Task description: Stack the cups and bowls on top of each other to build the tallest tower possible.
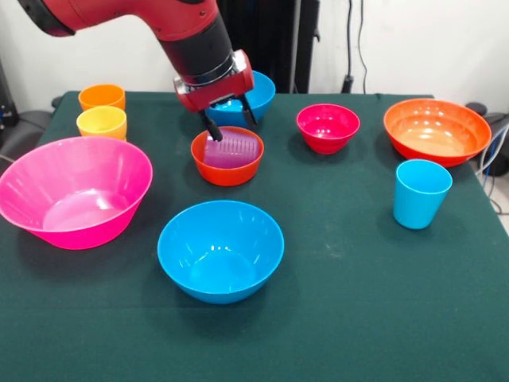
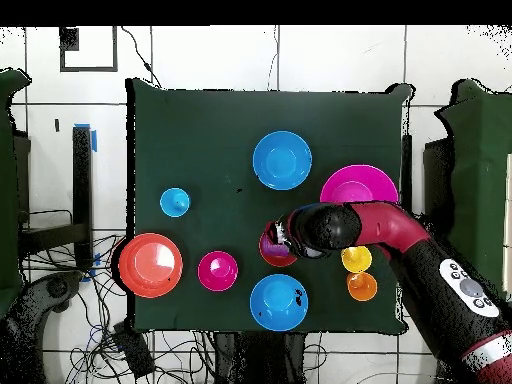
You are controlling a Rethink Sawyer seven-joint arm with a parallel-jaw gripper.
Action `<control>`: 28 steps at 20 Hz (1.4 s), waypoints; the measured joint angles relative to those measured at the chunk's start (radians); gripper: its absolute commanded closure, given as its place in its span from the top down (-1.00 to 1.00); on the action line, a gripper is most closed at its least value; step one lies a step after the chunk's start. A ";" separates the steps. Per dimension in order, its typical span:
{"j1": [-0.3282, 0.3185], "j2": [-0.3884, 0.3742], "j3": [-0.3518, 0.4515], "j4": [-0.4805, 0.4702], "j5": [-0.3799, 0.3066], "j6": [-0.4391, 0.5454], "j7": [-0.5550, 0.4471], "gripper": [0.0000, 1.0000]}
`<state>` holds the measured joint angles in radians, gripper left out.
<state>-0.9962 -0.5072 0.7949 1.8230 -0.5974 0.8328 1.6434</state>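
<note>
My gripper (image 1: 232,122) is open and hangs just above the small orange bowl (image 1: 227,171). The ribbed purple cup (image 1: 231,150) lies tilted inside that bowl, with one fingertip at its rim. In the overhead view the arm covers part of the bowl (image 2: 272,256) and cup (image 2: 268,240). One blue bowl (image 1: 261,94) sits behind the gripper and another (image 1: 220,251) at the front. The big pink bowl (image 1: 73,191) is at the left, with the yellow cup (image 1: 102,122) and orange cup (image 1: 102,97) behind it. The magenta-red bowl (image 1: 328,127), wide orange bowl (image 1: 437,131) and light blue cup (image 1: 421,193) stand at the right.
All of these stand on a dark green cloth-covered table (image 1: 350,302). Cables hang at the wall behind the table and lie on the floor around it (image 2: 130,345).
</note>
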 measured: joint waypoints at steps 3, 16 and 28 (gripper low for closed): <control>0.000 -0.005 0.006 -0.004 0.000 0.000 0.000 1.00; -0.004 0.034 -0.005 -0.006 -0.014 0.000 0.000 1.00; -0.056 0.033 -0.006 -0.041 -0.033 0.040 0.000 1.00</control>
<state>-1.0523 -0.4741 0.7889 1.7825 -0.6304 0.8724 1.6434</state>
